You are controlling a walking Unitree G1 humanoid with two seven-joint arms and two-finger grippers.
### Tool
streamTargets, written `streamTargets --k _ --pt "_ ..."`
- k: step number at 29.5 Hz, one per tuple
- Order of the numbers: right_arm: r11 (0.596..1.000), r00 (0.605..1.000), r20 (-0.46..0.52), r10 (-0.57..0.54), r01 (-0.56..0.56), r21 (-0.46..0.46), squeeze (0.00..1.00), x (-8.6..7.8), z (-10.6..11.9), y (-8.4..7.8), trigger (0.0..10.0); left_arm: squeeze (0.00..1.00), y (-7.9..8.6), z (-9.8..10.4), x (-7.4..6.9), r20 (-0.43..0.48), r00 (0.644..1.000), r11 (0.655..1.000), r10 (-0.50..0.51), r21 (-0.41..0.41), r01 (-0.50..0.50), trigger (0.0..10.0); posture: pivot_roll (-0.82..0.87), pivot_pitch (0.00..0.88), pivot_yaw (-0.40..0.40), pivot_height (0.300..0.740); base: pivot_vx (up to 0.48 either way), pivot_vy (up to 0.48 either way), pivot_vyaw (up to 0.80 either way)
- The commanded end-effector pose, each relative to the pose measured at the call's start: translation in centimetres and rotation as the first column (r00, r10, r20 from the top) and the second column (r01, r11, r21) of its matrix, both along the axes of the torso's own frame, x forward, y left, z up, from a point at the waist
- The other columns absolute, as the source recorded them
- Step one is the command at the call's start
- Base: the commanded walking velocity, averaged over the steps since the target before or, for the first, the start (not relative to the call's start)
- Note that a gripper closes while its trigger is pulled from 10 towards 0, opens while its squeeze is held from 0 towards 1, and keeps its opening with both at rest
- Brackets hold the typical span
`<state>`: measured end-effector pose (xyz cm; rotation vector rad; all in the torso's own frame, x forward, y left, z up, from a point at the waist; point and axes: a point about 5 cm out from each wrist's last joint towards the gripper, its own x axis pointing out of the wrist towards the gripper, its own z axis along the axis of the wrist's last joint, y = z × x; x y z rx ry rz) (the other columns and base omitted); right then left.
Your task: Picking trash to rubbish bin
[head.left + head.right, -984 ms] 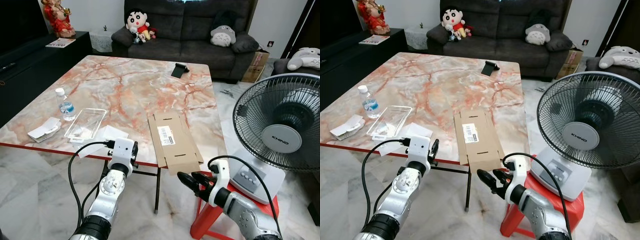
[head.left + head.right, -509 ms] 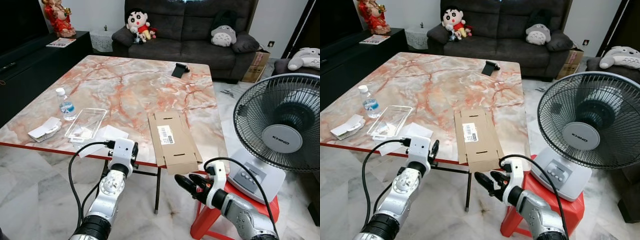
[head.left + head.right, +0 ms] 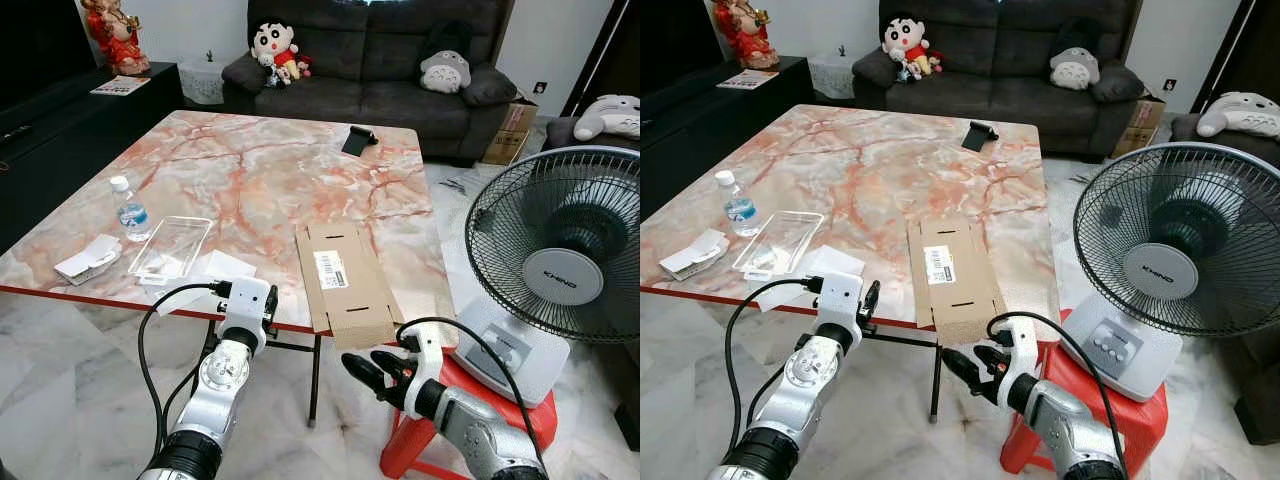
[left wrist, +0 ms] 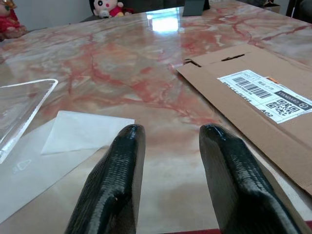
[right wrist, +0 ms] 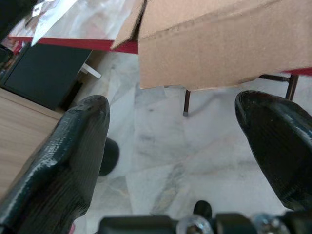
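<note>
The flattened cardboard box (image 3: 345, 283) is lying label-up on the marble bench (image 3: 260, 170), its near end hanging over the bench's front edge. Off toward my left along that edge, a sheet of white paper (image 3: 215, 270) is lying flat, touching a clear plastic tray (image 3: 170, 247). Beyond the tray a crumpled white wrapper (image 3: 88, 259) is sitting near the bench's left edge, with a small water bottle (image 3: 130, 212) standing upright just behind it.

I am holding my right gripper (image 3: 366, 371) in front of the bench's edge, just short of the overhanging cardboard, jaws spread wide and gripping nothing; from its wrist I am looking down at the box's upper side and at the marble floor (image 5: 161, 165). I am holding my left gripper (image 4: 170, 141) at the bench's front edge, jaws parted moderately and empty, pointing across the top between the white paper and the cardboard.

At the far end of the bench a small black object (image 3: 357, 140) is resting. To my right a table fan (image 3: 560, 270) is standing on a red plastic stool (image 3: 420, 430). A dark sofa (image 3: 370, 60) with plush toys (image 3: 275, 50) is lining the wall behind.
</note>
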<state>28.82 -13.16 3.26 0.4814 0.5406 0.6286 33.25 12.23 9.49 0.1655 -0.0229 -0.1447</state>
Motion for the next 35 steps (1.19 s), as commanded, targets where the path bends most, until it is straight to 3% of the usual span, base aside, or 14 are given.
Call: streamTargets --k 1,16,24,29,35 --pt "1.0 1.0 0.005 -0.015 0.015 -0.008 0.0 0.4 0.2 0.0 10.0 0.0 -0.2 0.3 0.2 0.0 1.0 1.0 -0.016 0.007 0.016 10.0 -0.03 0.03 -0.043 0.74 0.0 0.0 0.0" --pt "0.999 0.999 0.001 -0.046 0.046 0.011 0.0 1.0 0.2 0.6 10.0 0.0 -0.3 0.2 0.1 -0.006 1.0 1.0 -0.02 0.002 0.02 10.0 -0.03 0.031 -0.042 0.74 0.0 0.0 0.0" --pt "0.994 0.994 0.017 -0.103 0.103 0.031 0.0 1.5 0.5 0.2 10.0 0.0 -0.3 0.2 0.1 -0.008 1.0 1.0 -0.022 0.003 0.022 10.0 -0.03 0.031 -0.042 0.74 0.0 0.0 0.0" --pt "0.986 0.989 0.047 -0.141 0.136 0.096 0.0 1.9 1.3 0.1 10.0 0.0 -0.4 0.2 0.1 -0.009 1.0 1.0 -0.024 0.002 0.024 10.0 -0.03 0.031 -0.04 0.74 0.0 0.0 0.0" --pt "0.984 0.987 0.052 -0.154 0.149 0.094 0.0 2.1 1.2 0.0 10.0 0.0 -0.4 0.2 0.1 -0.011 1.0 1.0 -0.024 0.002 0.024 10.0 -0.02 0.032 -0.041 0.74 0.0 0.0 0.0"
